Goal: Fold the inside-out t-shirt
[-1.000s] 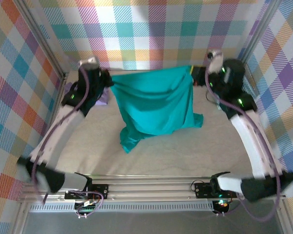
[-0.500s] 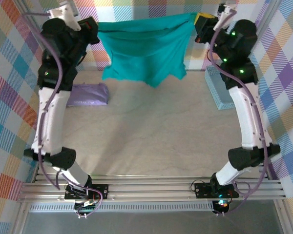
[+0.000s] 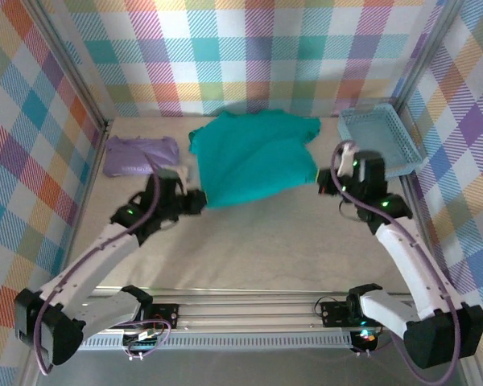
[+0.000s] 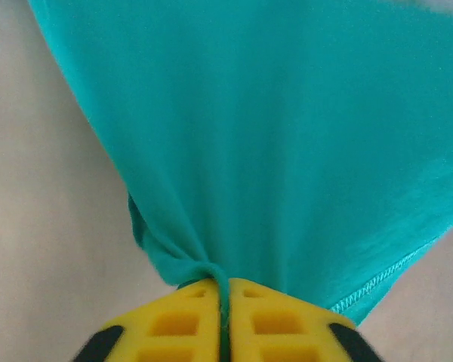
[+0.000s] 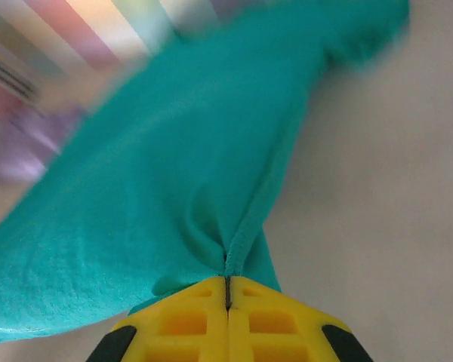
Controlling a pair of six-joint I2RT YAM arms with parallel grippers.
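Teal t-shirt [image 3: 253,157] stretched between the grippers above the table, upper centre. Left gripper [image 4: 225,290] pinches its lower-left corner; right gripper [image 5: 228,285] clamps lower-right edge.

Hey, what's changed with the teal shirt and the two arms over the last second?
Both arms lifted the t-shirt high at the back, then brought it down and toward the near side. Its near side is still held above the table. The left gripper and right gripper still pinch its near corners. The lavender bag and blue basket stayed put.

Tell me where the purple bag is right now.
In the top view, the purple bag lies in the far-left corner, just left of the teal t-shirt.
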